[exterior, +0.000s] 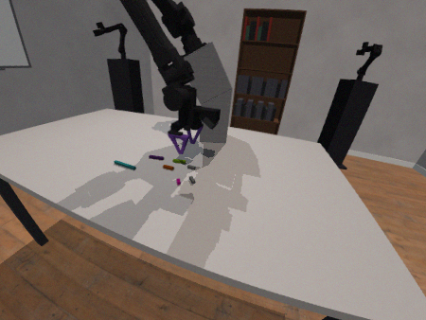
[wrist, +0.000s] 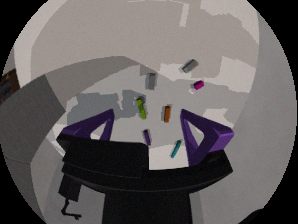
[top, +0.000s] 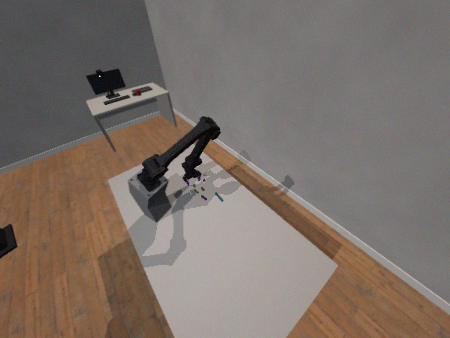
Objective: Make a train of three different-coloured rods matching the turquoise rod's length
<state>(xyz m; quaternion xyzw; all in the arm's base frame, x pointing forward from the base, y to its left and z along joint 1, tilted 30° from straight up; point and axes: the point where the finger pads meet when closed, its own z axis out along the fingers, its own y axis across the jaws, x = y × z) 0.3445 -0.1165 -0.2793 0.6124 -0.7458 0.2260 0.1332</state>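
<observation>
My gripper (exterior: 185,141) has purple fingers, stands open and empty, and hovers above the group of rods, nearest the lime rod (exterior: 178,161). The turquoise rod (exterior: 125,165) lies flat at the left of the group. The purple rod (exterior: 156,157), the orange rod (exterior: 168,167), two grey rods (exterior: 191,167) (exterior: 192,180) and a short magenta rod (exterior: 178,181) lie scattered and apart. In the wrist view the lime rod (wrist: 140,106), orange rod (wrist: 166,113), purple rod (wrist: 147,136) and turquoise rod (wrist: 176,148) show between the fingers, well below them.
The arm's grey base block (exterior: 210,101) stands just behind the rods. The white table edge (exterior: 142,243) runs along the front. Two other arms on black pedestals (exterior: 347,114) and a bookshelf (exterior: 267,71) stand off the table.
</observation>
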